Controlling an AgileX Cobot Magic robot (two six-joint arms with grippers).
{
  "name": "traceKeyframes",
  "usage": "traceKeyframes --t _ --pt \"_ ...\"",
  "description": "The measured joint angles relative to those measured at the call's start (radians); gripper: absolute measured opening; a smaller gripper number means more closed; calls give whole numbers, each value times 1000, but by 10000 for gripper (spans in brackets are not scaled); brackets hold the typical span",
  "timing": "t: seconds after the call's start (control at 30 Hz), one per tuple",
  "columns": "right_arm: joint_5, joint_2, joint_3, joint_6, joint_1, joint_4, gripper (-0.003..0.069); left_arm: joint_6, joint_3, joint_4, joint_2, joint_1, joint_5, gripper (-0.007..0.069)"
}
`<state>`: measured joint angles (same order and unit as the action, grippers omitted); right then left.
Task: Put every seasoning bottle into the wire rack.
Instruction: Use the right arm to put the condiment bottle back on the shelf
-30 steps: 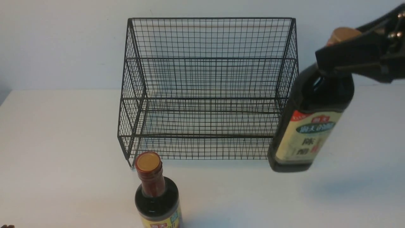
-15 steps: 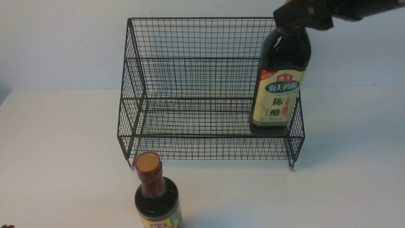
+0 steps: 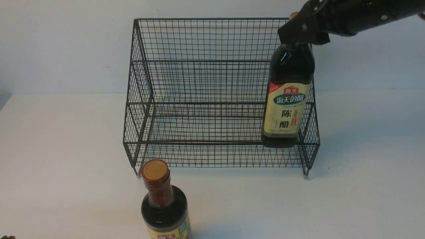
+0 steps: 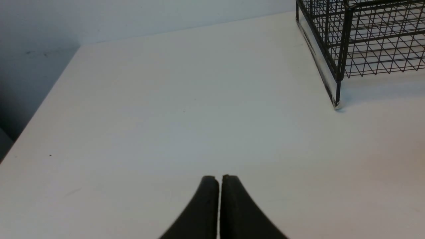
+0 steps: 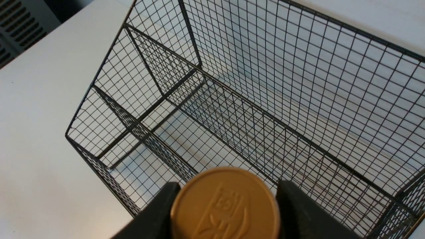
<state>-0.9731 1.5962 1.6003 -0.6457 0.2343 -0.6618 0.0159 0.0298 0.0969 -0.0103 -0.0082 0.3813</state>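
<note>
**A:** The right hand (image 3: 300, 33) is up at the neck of the broad dark-liquid bottle with the cream-and-green label (image 3: 287, 99), pinching it from both sides just under its round gold cap (image 5: 225, 205).

**B:** And where's the bottle?

**A:** Upright at the right end of the large black wire-mesh rack (image 3: 206, 83), still held above the low front tier, close to the right side mesh. Its base isn't on the mesh floor yet.

**B:** How will it handle?

**A:** Full of liquid, so I'd call it heavy, and it looks rigid and smooth-walled. Held this high it could swing. The cap's lip above the grip is what would stop it slipping through. I'd release only once the base sits flat, because a tall bottle on wire mesh could tip.

**B:** The other one?

**A:** The narrower dark bottle with the red-brown neck wrap and yellow label (image 3: 164, 205) stands on the white table (image 3: 66, 149), in front of the rack's left corner. Nothing is touching it. Same advice: take it by the neck, below the cap.

**B:** Left hand?

**A:** The left hand (image 4: 219, 181) is low over bare table, fingers pressed together, holding nothing.
</note>
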Motion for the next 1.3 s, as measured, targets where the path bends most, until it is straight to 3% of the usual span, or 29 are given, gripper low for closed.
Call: traceKeyframes --t 0.43,1.3 --pt "-50 0 -91 16 0 60 335 0 0 0 0 0 0 -5" --pt "-33 -9 -134 30 0 44 345 -4 0 0 0 0 0 -5"
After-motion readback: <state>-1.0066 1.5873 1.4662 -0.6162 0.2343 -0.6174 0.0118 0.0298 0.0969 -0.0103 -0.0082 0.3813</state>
